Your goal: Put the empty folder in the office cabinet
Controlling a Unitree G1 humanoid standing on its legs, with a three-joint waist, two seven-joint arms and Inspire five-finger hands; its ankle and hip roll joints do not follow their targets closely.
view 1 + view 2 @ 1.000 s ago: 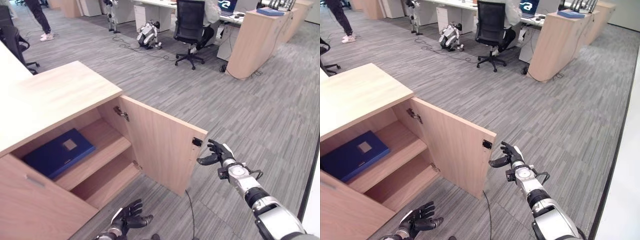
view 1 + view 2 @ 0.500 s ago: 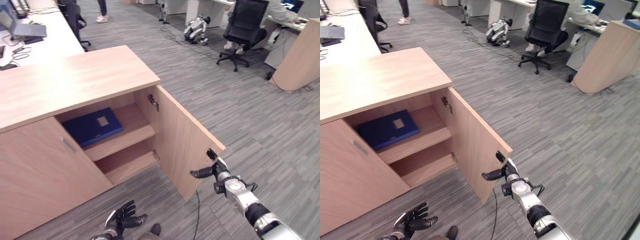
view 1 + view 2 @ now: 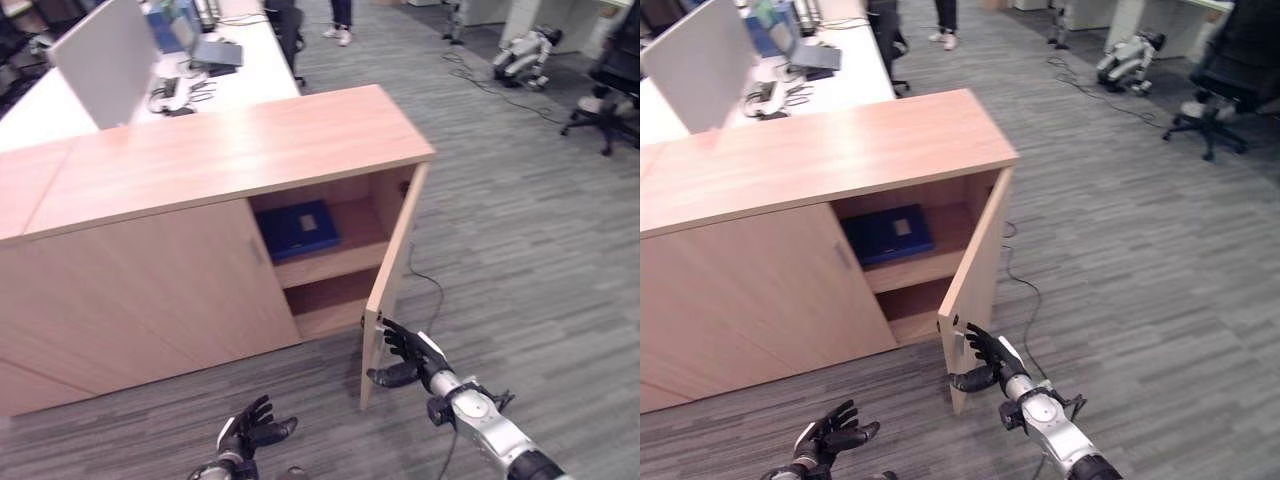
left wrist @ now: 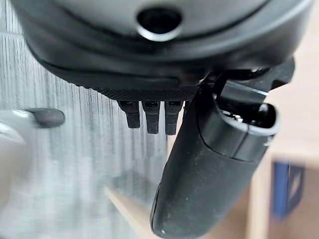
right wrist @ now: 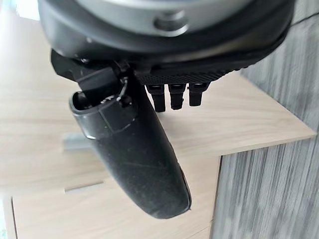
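Flat blue folder (image 3: 298, 228) on wood cabinet (image 3: 210, 160) shelf; R hand (image 3: 405, 357) prob. touching door (image 3: 388, 290).

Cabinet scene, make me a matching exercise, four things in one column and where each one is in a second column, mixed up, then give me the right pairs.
Things:
1. blue folder
2. right hand
3. left hand
4. laptop

Places:
A. on the white desk behind the cabinet
B. at the free edge of the open cabinet door
C. flat on the upper shelf inside the cabinet
D. low over the floor before the shut door, holding nothing

Pairs: 1-C, 2-B, 3-D, 4-A
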